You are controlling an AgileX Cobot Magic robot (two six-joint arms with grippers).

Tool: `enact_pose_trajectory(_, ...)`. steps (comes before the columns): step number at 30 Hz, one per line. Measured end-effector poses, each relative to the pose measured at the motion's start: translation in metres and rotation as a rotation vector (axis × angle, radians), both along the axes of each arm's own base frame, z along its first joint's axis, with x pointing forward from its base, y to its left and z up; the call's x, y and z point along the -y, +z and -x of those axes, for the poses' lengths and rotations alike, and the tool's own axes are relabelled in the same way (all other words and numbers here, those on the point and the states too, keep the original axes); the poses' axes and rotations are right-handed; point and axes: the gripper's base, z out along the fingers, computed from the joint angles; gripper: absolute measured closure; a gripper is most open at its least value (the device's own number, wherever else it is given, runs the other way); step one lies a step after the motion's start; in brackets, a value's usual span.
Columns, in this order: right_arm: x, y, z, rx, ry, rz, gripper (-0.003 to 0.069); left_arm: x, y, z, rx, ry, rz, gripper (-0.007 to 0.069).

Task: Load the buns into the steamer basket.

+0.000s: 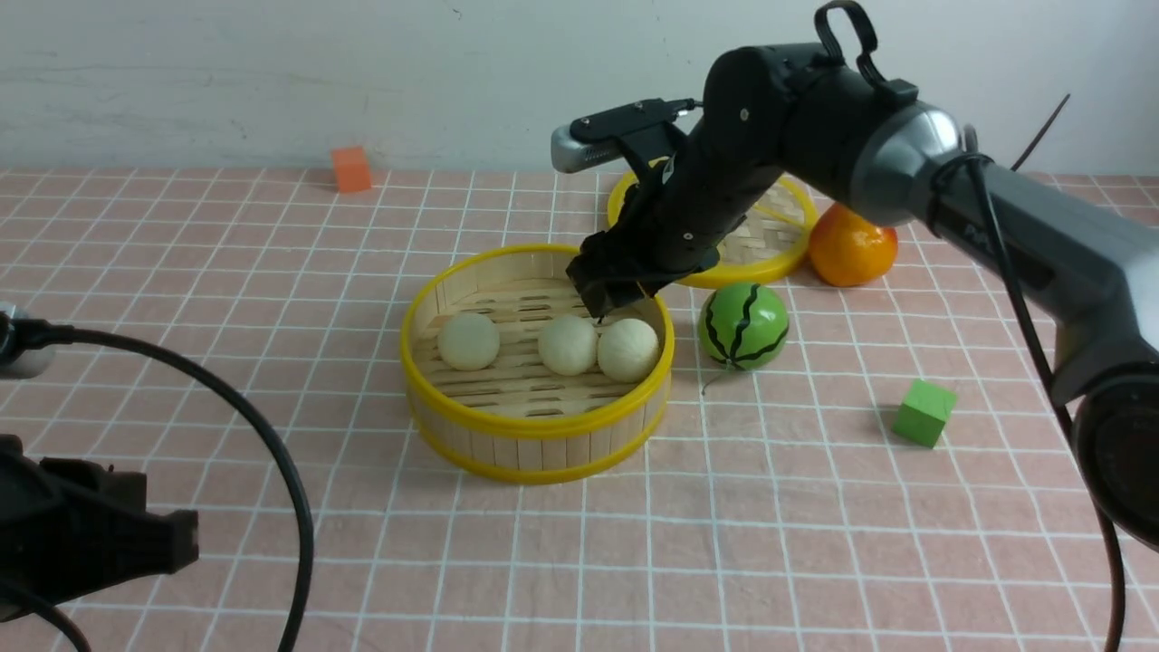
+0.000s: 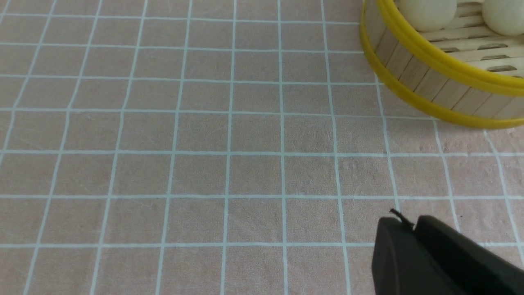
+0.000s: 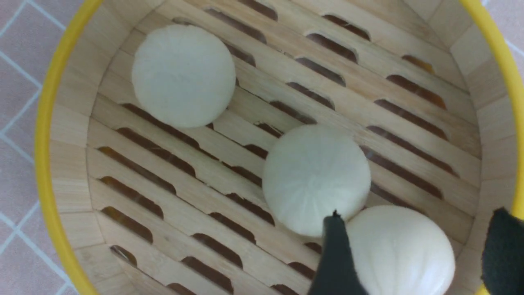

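The right gripper (image 1: 605,311) hangs just above the steamer basket (image 1: 534,427), close to its far rim. Its fingers (image 3: 335,258) stand apart and clamp nothing. All three buns lie on the slatted floor inside the basket.

The first bun (image 1: 628,349) is directly under this gripper. In the right wrist view this bun (image 3: 403,250) shows between the two dark fingers, and it rests on the slats. The middle bun (image 1: 568,345) lies just beside the first one and touches it. The third bun (image 1: 468,340) lies alone, farther from the gripper and apart from the other two.

The left gripper (image 2: 405,229) is well above the bench (image 1: 724,543), with its fingers together and nothing held. The basket stands ahead of it and does not touch it.

Behind the right gripper lies a flat lid (image 1: 770,244). A toy watermelon (image 1: 742,324) stands on the bench just beside the basket, on the right arm's side.
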Motion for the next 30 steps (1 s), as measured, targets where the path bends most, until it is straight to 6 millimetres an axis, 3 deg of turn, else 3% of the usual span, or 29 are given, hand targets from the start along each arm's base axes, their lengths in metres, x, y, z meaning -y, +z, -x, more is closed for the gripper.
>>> enact_pose_trajectory(9,-0.009,-0.003,0.001,0.014,0.043,-0.026,0.0389,0.0,0.0,0.0,0.001,-0.001,0.007,0.0567)
enact_pose_trajectory(17,-0.014,-0.038,-0.008,-0.023,0.034,-0.019,0.0627,-0.003,0.008,0.008,0.038,0.001,0.05,0.0564)
enact_pose_trajectory(25,-0.022,-0.04,-0.009,-0.035,0.032,-0.114,0.0661,-0.003,0.009,0.009,0.046,0.001,0.052,0.0554)
enact_pose_trajectory(30,-0.031,-0.038,-0.004,-0.01,0.118,-0.136,0.0659,-0.003,0.009,0.009,0.046,0.001,0.052,0.055)
